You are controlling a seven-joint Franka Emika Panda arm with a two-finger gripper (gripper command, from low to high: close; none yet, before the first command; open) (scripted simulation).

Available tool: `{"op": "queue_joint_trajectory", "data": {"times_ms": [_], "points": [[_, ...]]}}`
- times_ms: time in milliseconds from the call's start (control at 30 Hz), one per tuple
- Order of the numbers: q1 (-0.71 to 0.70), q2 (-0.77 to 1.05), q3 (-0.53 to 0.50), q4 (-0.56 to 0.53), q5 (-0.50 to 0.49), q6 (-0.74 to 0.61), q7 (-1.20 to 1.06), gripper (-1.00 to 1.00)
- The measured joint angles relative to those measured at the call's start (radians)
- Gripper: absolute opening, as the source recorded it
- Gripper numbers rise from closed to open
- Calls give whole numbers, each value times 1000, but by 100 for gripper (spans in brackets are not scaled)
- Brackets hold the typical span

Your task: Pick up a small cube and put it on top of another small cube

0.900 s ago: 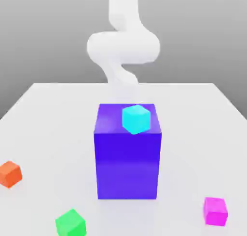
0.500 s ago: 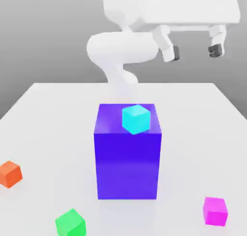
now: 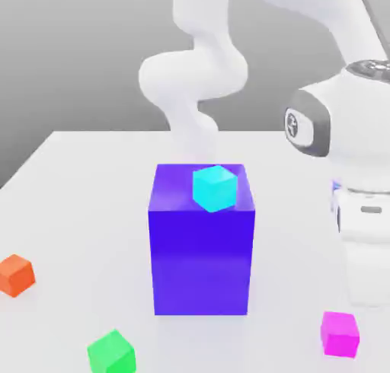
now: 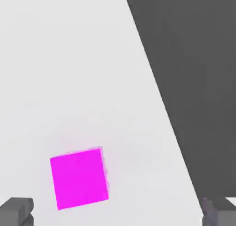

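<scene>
Against the view from half a second ago, the white arm has swung down from high above the large blue-purple block (image 3: 201,238) and now hangs on the exterior view's right of that block, with its wrist and hand low over the white tabletop (image 3: 84,204). The small plain magenta cube (image 3: 340,333) sits on the tabletop to the exterior view's right of the block and nearer the camera, just beneath the hand and apart from it. In the hand view the same cube (image 4: 79,178) lies flat on the pale surface, slightly turned, and the 2 dark fingers (image 4: 16,210) stand wide apart at the edges of the picture, holding nothing; the gripper (image 4: 119,212) is centred a little to one side of the cube, so the cube sits closer to 1 finger than to the other. The small plain bright green cube (image 3: 111,352) rests untouched on the tabletop to the exterior view's left of the block, also nearer the camera, well apart from the magenta one. A small cyan cube (image 3: 214,187) sits on top of the block, and a small orange cube (image 3: 16,275) lies farther to the exterior view's left of it; neither has shifted. The approach looks nearly done: what remains is likely a small sideways correction, a descent around the magenta cube, a closing grip, then the carry past the block to the green cube.
</scene>
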Motion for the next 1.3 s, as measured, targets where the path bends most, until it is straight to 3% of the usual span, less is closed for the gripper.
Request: {"op": "queue_joint_trajectory", "data": {"times_ms": [167,200,433,600,1000,1133,1167,1300], "points": [[10,180,3,27,-23,130,-17,0],[9,204,4,31,-22,148,-18,-100],[9,203,4,31,-24,146,-17,-100],[1,50,-6,0,-27,23,-26,-100],[-390,-59,-217,0,38,-94,-470,-100],[-478,44,-222,19,115,-13,-594,-100],[-490,73,-210,21,131,13,-608,100],[-490,73,-210,21,131,13,-608,100]]}}
